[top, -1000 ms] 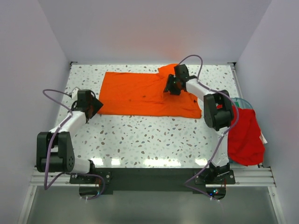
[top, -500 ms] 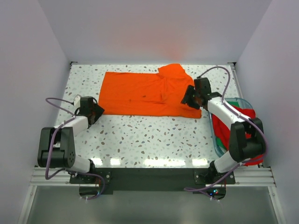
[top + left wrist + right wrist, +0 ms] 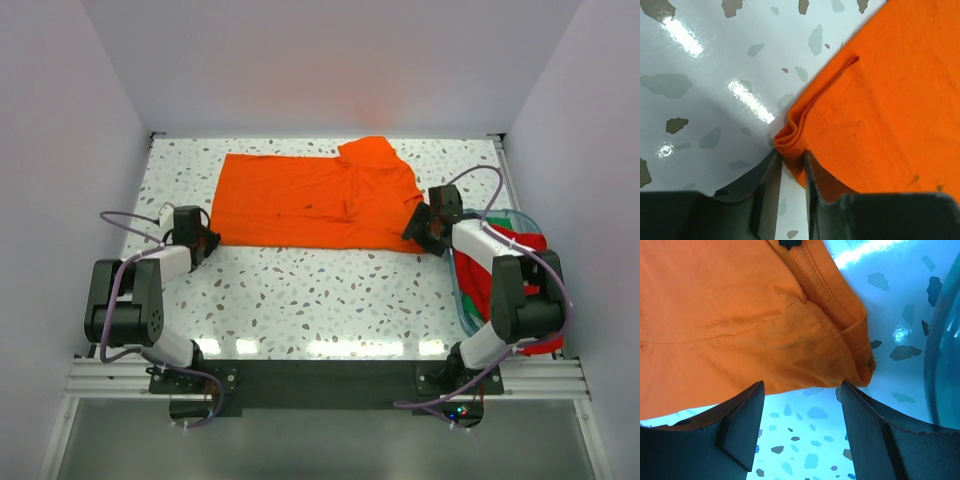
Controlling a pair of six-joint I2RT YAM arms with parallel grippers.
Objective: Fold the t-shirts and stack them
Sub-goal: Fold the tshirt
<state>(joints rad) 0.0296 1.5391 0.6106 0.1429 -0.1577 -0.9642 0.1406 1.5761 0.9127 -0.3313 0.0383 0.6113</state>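
The bright orange t-shirt [image 3: 310,200] lies spread flat at the back middle of the table, one sleeve folded over at its back right. My left gripper [image 3: 205,240] sits low at the shirt's near left corner. In the left wrist view that corner [image 3: 790,135] is bunched into a small fold between the narrow fingertips [image 3: 769,167]. My right gripper [image 3: 420,228] is at the near right corner. Its jaws [image 3: 802,390] stand wide open just short of the hem [image 3: 805,365], with only table between them. The red t-shirt [image 3: 535,250] lies in the bin at the right.
The clear teal-rimmed bin [image 3: 512,214] stands against the right edge of the table, close beside my right arm; its wall [image 3: 945,340] shows at the right of the right wrist view. White walls enclose the speckled table [image 3: 320,290] on three sides.
My right arm has swung from over the shirt's back right down to its near right corner, jaws widening. My left gripper has lowered onto the near left corner and narrowed on it.
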